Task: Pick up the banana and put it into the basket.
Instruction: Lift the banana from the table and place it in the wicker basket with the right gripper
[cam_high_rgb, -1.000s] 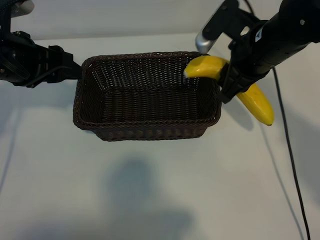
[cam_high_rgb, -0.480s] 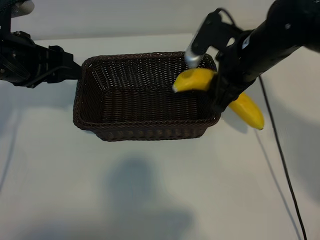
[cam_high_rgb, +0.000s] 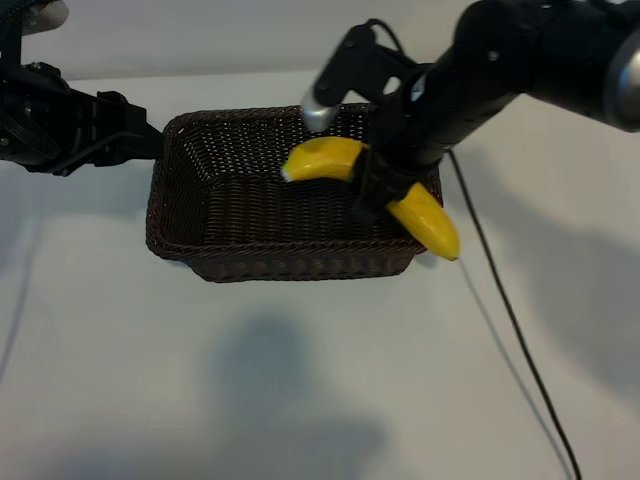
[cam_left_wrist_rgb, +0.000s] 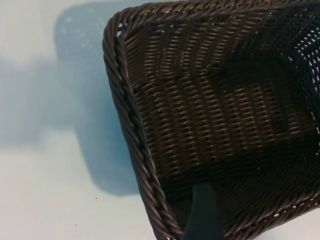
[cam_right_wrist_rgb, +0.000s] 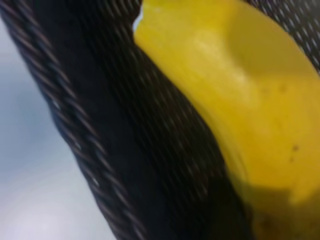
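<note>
The bright-yellow banana hangs crosswise over the right half of the dark-brown wicker basket, one end over the inside, the other end past the right front corner. My right gripper is shut on its middle, reaching in from the upper right. In the right wrist view the banana fills the frame above the basket weave. My left gripper stands open at the basket's left rim; its fingers are above the rim.
The basket stands on a white table. A black cable trails from the right arm across the table toward the front right. The left arm's body lies along the far left edge.
The right gripper has carried the banana leftward and slightly toward the front, from beside the basket's right rim to over its right half. Left arm and basket have not moved.
</note>
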